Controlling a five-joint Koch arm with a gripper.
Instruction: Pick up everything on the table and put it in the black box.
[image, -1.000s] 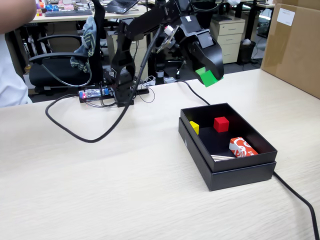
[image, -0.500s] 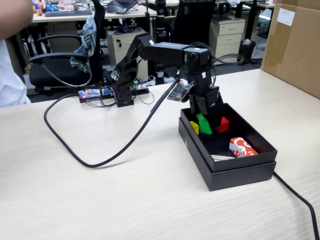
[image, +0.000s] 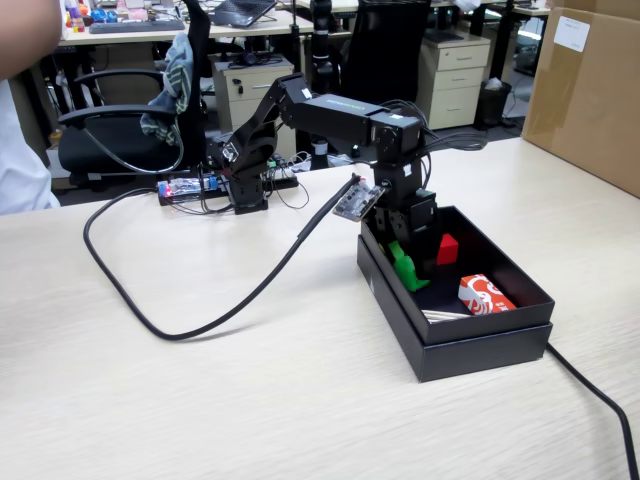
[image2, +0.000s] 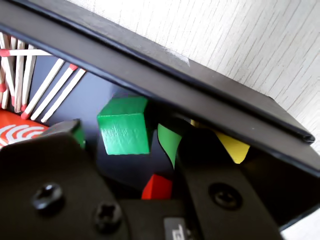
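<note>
The green cube (image2: 125, 125) lies on the floor of the black box (image2: 200, 95), close to its near wall. My gripper (image2: 122, 136) straddles it with the jaws open and a gap showing on each side of the cube. In the fixed view the gripper (image: 405, 262) reaches down into the left end of the black box (image: 480, 335), with the green cube (image: 408, 272) at its tips. The box stands on the table (image: 200, 380). A red cube (image: 447, 248) and a yellow cube (image2: 232, 147) are also in the box.
A red and white matchbox (image: 485, 295) and loose matches (image2: 45, 95) lie at the box's other end. A brown carton (image: 590, 90) stands at the far right. A thick black cable (image: 200, 310) loops over the table to the left, and another cable (image: 600, 400) runs off right.
The arm swung down from above the box, carrying the green cube into its left end. The cube now rests on the box floor with the jaws apart around it.
</note>
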